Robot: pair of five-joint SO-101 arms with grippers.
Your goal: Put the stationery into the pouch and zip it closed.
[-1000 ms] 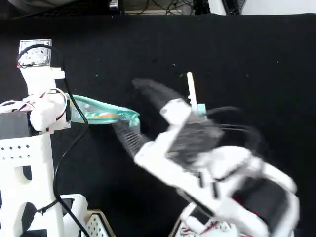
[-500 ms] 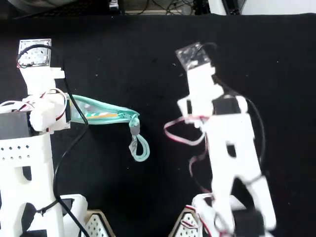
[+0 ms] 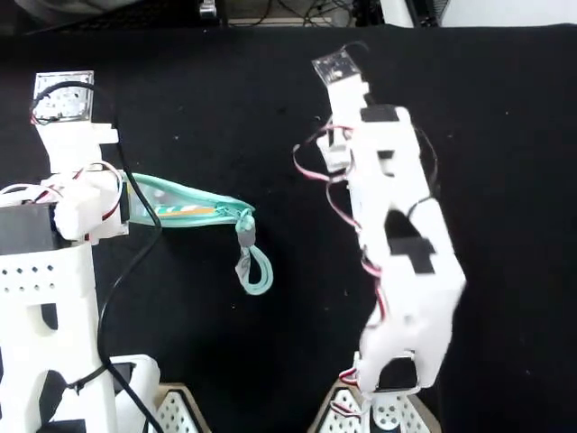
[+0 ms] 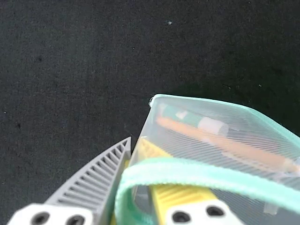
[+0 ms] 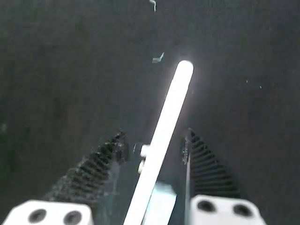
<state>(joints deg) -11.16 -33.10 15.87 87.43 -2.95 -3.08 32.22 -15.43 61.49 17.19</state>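
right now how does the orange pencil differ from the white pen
The orange pencil is inside the pouch, which the left pincer clamps; the white pen lies bare on the table within the open right pincer. The pencil is orange, the pen white. Both are long and slim.

My left claw [image 4: 138, 146] pinches one end of the pouch [image 4: 225, 126], which runs out ahead of it over the table [image 3: 505, 135]. Stationery [image 4: 220, 140] lies lengthwise inside. Past the pouch's far end its strap loop [image 3: 257, 271] rests on the table (toward my right arm). My right claw [image 5: 154, 140] stands well apart, the pouch off to its left. A pen [image 5: 173, 103] lies between its spread fingers [image 5: 197, 150], with a gap on each side, its tip reaching ahead of them.
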